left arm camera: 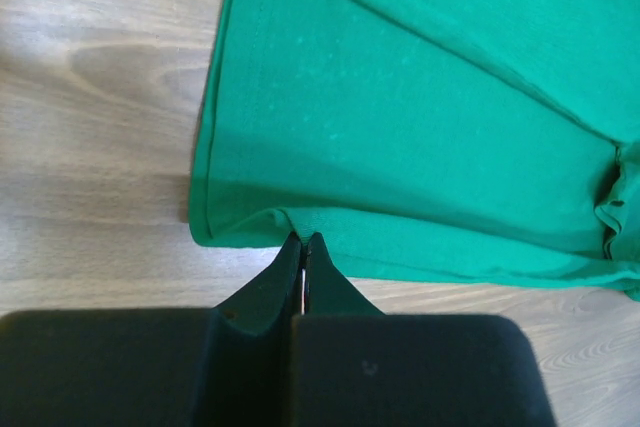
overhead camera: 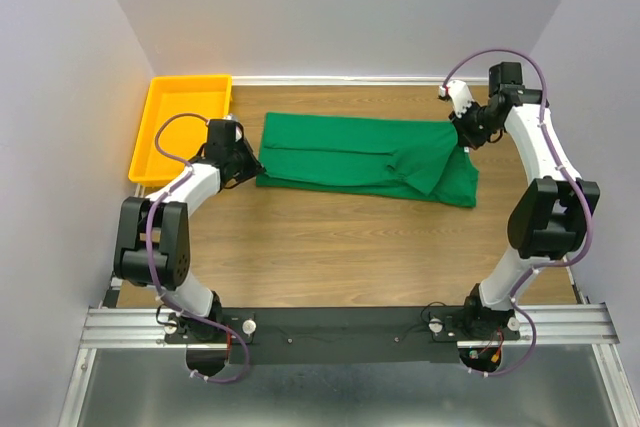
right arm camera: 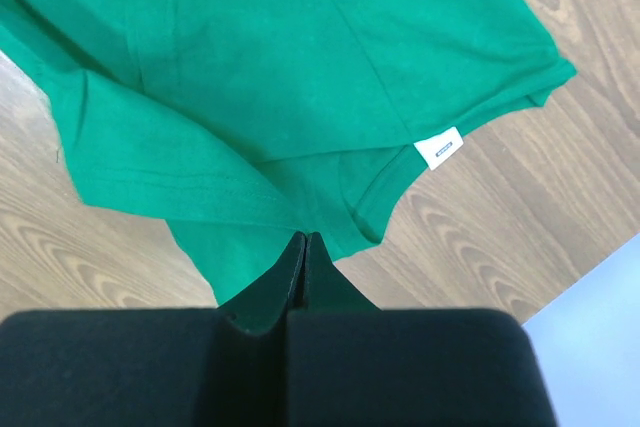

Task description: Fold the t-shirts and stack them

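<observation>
One green t-shirt (overhead camera: 360, 152) is lying on the wooden table (overhead camera: 350, 257), near the yellow tray (overhead camera: 190, 80) but not touching it. It is stretching away from that tray in a long band, doubled over on itself along its length. Both arms are reaching out to it, one at each end.

The left gripper (left arm camera: 305, 239) is sitting between the tray and the cloth, working the end nearest the tray. Its jaws are pressing tight together with no gap showing. The tips are biting right on the stitched hem, close to the corner, and a small pucker is showing in the hem just where they are meeting it.

Over at the end farthest from the tray, the right gripper (right arm camera: 305, 237) is doing the same job. Its jaws are squeezing fully closed too, and the tips are pinching the fabric edge by the neck opening. The white neck label (right arm camera: 438, 148) is peeking out at the collar rim just beside that pinch, well apart from the tray. The cloth is lying in overlapping layers at this far end, with a sleeve folding across the body. The middle of the shirt is resting flat on the table between the two grips.
</observation>
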Motion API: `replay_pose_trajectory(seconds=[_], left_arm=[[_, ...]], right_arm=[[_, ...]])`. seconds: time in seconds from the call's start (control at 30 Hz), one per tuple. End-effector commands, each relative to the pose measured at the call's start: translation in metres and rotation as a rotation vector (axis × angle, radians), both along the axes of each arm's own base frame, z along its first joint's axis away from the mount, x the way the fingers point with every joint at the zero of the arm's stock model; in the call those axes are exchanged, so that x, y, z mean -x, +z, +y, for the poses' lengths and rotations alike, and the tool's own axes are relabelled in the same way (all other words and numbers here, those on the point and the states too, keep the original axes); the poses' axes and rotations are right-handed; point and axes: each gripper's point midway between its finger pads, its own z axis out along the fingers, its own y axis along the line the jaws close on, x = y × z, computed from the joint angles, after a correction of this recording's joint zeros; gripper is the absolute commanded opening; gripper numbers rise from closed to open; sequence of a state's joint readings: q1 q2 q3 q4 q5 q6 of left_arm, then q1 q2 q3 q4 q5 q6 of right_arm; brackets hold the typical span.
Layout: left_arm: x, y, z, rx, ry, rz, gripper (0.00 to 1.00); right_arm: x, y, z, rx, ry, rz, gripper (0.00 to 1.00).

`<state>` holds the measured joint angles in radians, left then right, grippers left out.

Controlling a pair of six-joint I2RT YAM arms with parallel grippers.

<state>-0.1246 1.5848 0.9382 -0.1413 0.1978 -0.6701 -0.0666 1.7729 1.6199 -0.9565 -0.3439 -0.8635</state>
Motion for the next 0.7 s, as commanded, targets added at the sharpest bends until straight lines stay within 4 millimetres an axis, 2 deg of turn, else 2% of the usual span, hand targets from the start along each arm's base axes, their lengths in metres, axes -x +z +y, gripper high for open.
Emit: replay_pose_trajectory(seconds=[0.0, 0.43, 0.67], left_arm=[[-0.012, 0.006, 0.005, -0.024, 0.000, -0.012, 0.00], [-0.048, 0.004, 0.005, -0.054, -0.009, -0.002, 0.00], [-0.059, 0.002, 0.007, -0.069, -0.013, 0.006, 0.00]], right_arm=[[-0.020, 0.009, -0.003, -0.001, -0.028, -0.047, 0.01], [-0.042, 0.013, -0.008, -0.005, -0.079, -0.082, 0.01], [-0.050, 0.012, -0.013, -0.009, -0.118, -0.095, 0.01]])
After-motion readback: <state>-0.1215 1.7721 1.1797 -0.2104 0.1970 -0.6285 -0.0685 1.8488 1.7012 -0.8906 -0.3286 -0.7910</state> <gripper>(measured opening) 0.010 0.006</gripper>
